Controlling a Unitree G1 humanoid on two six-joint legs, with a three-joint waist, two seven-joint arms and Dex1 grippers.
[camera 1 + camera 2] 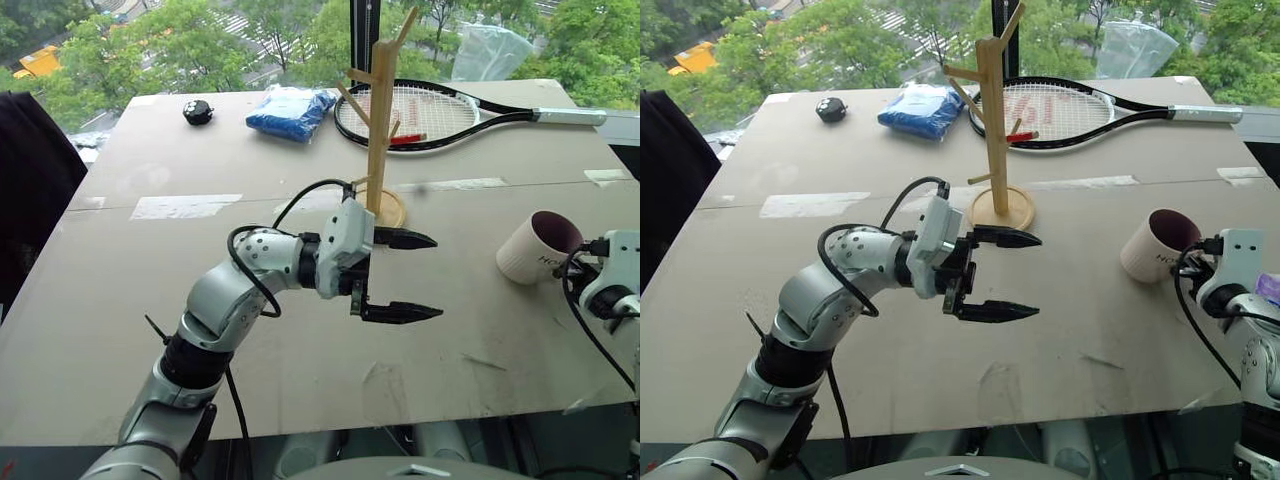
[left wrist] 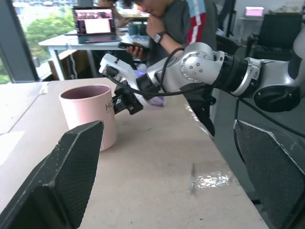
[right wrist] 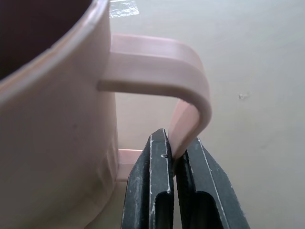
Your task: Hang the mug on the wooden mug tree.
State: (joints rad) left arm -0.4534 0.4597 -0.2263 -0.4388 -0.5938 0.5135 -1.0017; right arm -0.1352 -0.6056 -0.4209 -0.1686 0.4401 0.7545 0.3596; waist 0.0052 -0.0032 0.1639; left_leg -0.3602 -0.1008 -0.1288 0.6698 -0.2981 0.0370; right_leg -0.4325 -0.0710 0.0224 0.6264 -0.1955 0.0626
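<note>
Two black fingers of the right gripper (image 3: 177, 157) pinch the loop handle of the cream-white ceramic mug (image 1: 538, 246) at the frame's right edge. Centre frame, the left gripper (image 1: 408, 277) hangs spread wide, just below the light-wood mug tree (image 1: 381, 130) on the table (image 1: 180, 300).

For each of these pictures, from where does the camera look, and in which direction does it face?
Left eye view: from the head, down over the beige table; left end effector open before the tall light-wood mug tree.
Right eye view: same scene, shifted; cream-white ceramic mug tilted at the right end effector.
Left wrist view: level across the table to that mug and right arm; a person behind.
Right wrist view: close; fingers shut on the mug's handle.
All share the mug.
</note>
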